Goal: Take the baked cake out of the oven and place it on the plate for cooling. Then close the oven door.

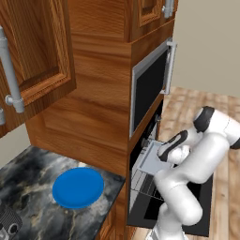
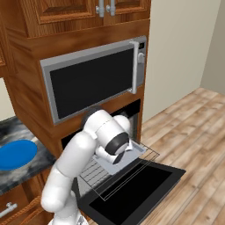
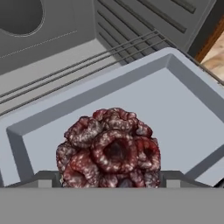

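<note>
While the gripper (image 3: 112,179) hangs over the grey tray (image 3: 183,109) on the pulled-out oven (image 1: 140,183) rack, its fingers stand spread either side of the baked cake (image 3: 109,151) — dead ahead, not yet pinched — the plate (image 1: 78,187) waits off left.

The white arm (image 1: 187,187) rose from the base, folded at a dark elbow joint (image 1: 205,118) and bent forward and down, the wrist and hand (image 1: 172,149) reaching out level ahead of it. In the hand view the gripper (image 3: 111,180) stood with its jaws wide apart, one grey fingertip (image 3: 46,179) at each side of the bottom edge.
</note>
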